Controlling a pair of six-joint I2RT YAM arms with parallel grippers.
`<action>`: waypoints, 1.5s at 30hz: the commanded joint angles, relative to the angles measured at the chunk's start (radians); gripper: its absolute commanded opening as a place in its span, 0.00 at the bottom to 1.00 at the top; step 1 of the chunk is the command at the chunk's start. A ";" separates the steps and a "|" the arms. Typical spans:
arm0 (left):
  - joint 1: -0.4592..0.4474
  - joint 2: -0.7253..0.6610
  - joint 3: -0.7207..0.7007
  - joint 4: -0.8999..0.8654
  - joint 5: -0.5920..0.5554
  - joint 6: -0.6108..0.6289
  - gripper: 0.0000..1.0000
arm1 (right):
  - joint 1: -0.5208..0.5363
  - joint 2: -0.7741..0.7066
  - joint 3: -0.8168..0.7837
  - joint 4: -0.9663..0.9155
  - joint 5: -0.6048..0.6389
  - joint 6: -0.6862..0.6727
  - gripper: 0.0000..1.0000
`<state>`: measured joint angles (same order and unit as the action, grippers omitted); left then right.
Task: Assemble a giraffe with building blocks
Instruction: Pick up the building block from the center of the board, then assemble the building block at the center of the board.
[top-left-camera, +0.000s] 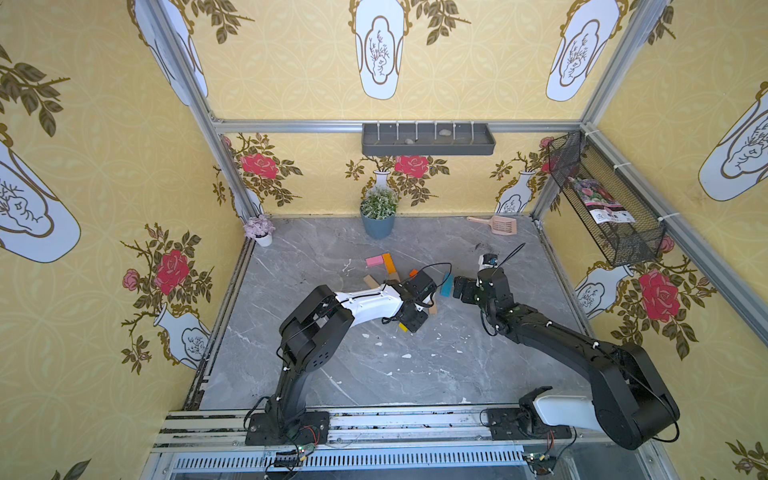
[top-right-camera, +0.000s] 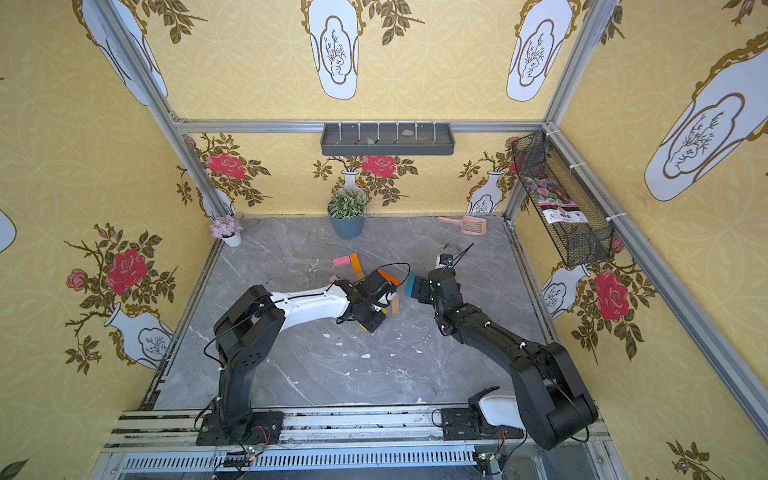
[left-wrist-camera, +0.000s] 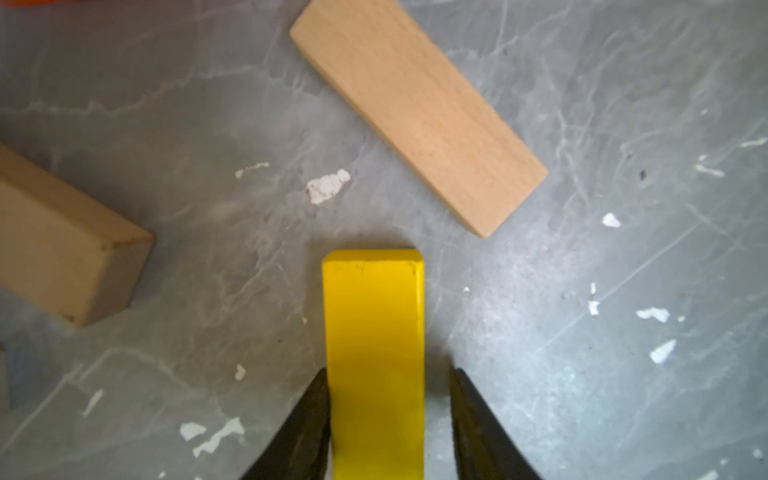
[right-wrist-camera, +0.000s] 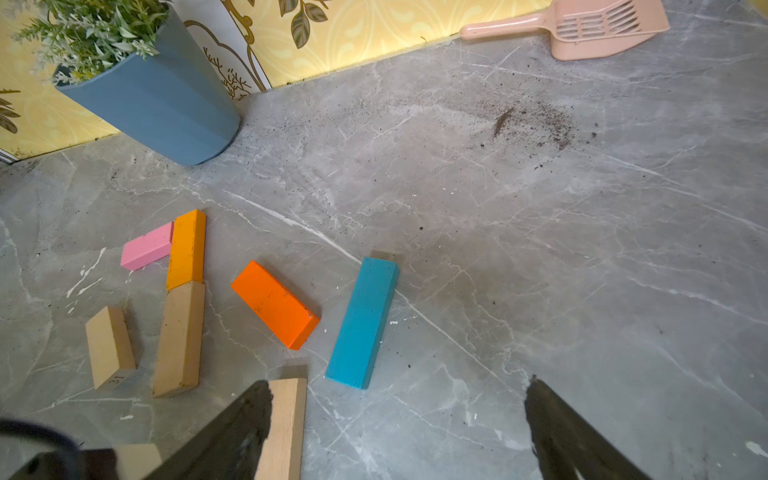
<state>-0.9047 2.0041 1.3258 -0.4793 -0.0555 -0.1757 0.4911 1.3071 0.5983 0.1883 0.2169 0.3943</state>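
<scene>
Giraffe part-built, mid-surface, on the far side of the left arm's wrist in both top views.
- Pink block lay with one end against the side of the amber block, at that block's far end.
- Neck tan block sat end to end with the amber one, touching and in line.

Loose pieces on the grey surface:
- Numbered tan block lay just beside the neck tan block, apart from it.
- Deep orange block lay at a slant between the neck and the blue block, touching neither.
- Flat tan block was partly hidden behind one right finger.

Left gripper: jaws narrow, straddling the yellow block. One finger was against the block's side. A sliver of surface showed between the block and the other finger, so I could not tell whether the grip had closed. The block showed as only a yellow corner under the gripper in a top view.

Right gripper: jaws wide, nothing between them, well above the surface just short of the blue block.

Pink scoop and blue plant pot stood at the back wall, well apart from the blocks.
</scene>
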 joint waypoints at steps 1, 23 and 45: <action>0.000 -0.012 -0.031 0.004 -0.047 -0.171 0.28 | -0.001 -0.007 0.005 0.033 -0.007 -0.007 0.95; -0.034 -0.100 -0.001 -0.001 -0.287 -1.033 0.14 | -0.164 -0.130 -0.084 -0.019 0.055 0.156 0.97; -0.045 0.039 0.095 -0.171 -0.311 -1.029 0.15 | -0.180 -0.158 -0.127 -0.007 0.024 0.212 0.97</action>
<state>-0.9493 2.0384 1.4315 -0.6136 -0.3653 -1.2297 0.3134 1.1454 0.4755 0.1345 0.2474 0.5804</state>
